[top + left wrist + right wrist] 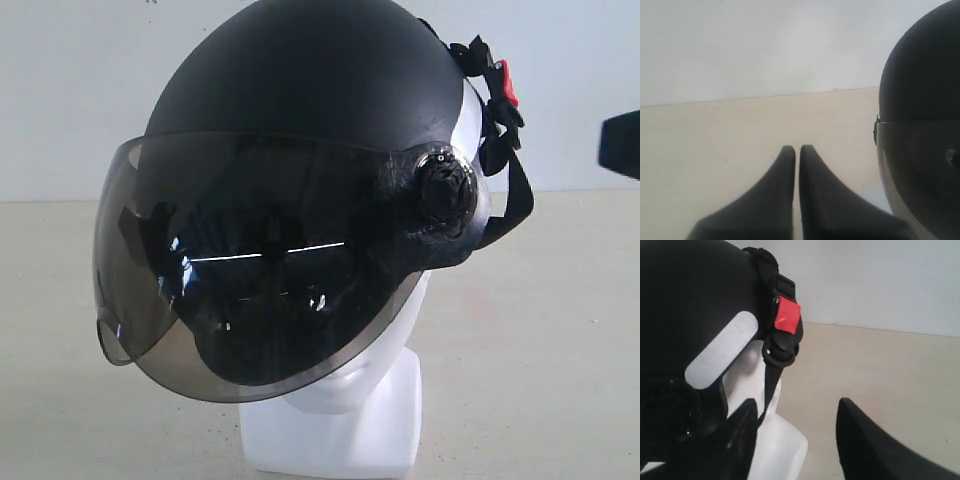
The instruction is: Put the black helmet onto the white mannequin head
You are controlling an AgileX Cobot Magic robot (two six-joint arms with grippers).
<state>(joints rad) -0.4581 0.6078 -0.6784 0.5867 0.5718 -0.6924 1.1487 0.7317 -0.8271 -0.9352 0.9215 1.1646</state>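
helmet seated on the head, right pincer open beside it

the helmet (300,90) sat on the head (340,420), shell over the crown and the visor (250,270) down across the face, so the placing looked done bar backing off. the right pincer (796,407) stood well open with nothing between its fingers, close by the helmet's side near the visor hinge. the left pincer (797,148) was shut on nothing, low over the desk (715,140) and apart from the helmet.

the step in hand, as i judged it, was to clear the right pincer without stirring the helmet. it would best be drawn straight away from the shell, fingers wide, with no sideways sweep. the strap (771,385) hung from the red buckle (788,315) just beside one finger; whether they touched i could not tell, the finger being blurred. that strap was the likeliest snag, since a catch could tip the helmet or rock the head on its base. otherwise only the desk and a plain wall (80,90) showed around.
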